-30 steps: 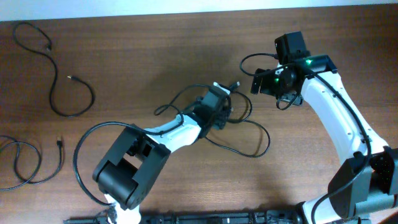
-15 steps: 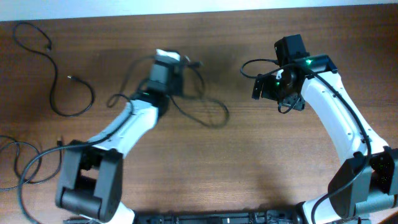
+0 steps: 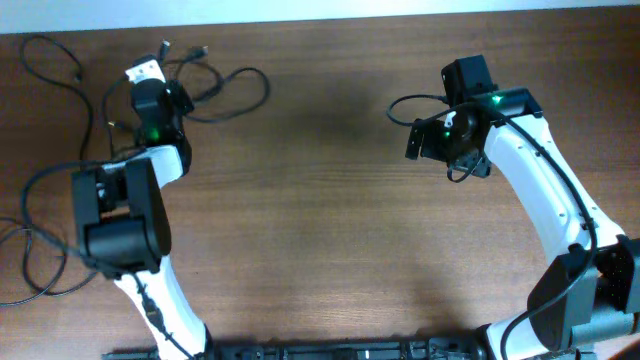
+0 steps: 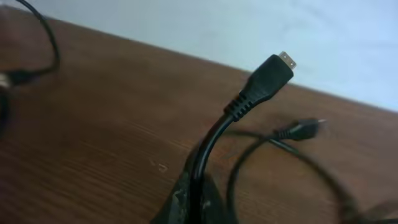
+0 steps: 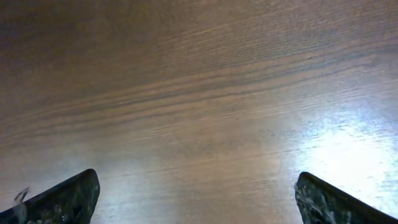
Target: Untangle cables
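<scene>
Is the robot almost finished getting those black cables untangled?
Nearly, it seems. Done: the top cable and the lower cable lie apart on the table's left side. In hand: the left claw pinches a third cable near its plug. The right claw is open and empty. Left: laying that cable down apart from the others.

cable (image 4: 210, 146) pinched upright, plug (image 4: 266, 79) uppermost

Probably a lab: robot arms (image 3: 540, 190) (two) at a wooden table (image 3: 330, 250).
</scene>
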Controlling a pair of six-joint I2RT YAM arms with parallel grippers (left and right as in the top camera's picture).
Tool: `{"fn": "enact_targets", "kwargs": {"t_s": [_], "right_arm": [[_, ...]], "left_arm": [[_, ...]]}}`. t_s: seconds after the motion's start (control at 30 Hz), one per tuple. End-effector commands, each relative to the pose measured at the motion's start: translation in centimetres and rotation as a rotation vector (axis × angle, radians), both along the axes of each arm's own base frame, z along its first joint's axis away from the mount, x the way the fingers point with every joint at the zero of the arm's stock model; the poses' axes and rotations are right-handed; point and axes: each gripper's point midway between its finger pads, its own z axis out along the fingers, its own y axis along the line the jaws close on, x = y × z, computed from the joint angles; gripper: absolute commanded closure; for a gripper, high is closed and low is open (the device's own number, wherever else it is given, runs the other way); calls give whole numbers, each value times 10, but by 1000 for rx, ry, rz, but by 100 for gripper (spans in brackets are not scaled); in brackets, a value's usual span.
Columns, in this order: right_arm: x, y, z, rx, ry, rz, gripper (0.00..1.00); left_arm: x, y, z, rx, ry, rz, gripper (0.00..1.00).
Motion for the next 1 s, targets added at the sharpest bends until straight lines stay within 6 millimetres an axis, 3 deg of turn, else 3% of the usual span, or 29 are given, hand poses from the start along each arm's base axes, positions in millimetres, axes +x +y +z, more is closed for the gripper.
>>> {"fn": "enact_targets", "kwargs": {"t_s": [0.0,0.07,0.1,0.17,0.33,0.53,0.63,0.73,0.8,0.97], "right_arm": [[3,-4,5,-10,-19,0,1],[3,-4,5,-10,-19,0,1],[3,-4,5,-10,-19,-1,1],[3,-4,5,-10,-19,0,1],[3,-4,5,-10,-19,0,1],[3,-4,5,-10,-19,-1,1],[3,-4,5,-10,-19,-1,1],[3,-4,5,-10,-19,0,1],[3,-4,5,-10,-19,0,1],[3,-4,5,-10,-19,0,1]], "left_arm": [[12,2,-18,-11,39,-20,87],[9,2,-19,1,67,-26,23],[6,2,-13,10,83,-30,1],[-3,0,19,6,97,-33,1],[-54,-7,134,8,82,-33,1],[-121,-17,224,18,21,-33,1],[-163,-23,254,62,20,-49,1],[-189,-31,272,58,2,-68,1],[-225,-45,297,50,-48,-115,1],[-304,-56,326,66,-119,-110,1]]}}
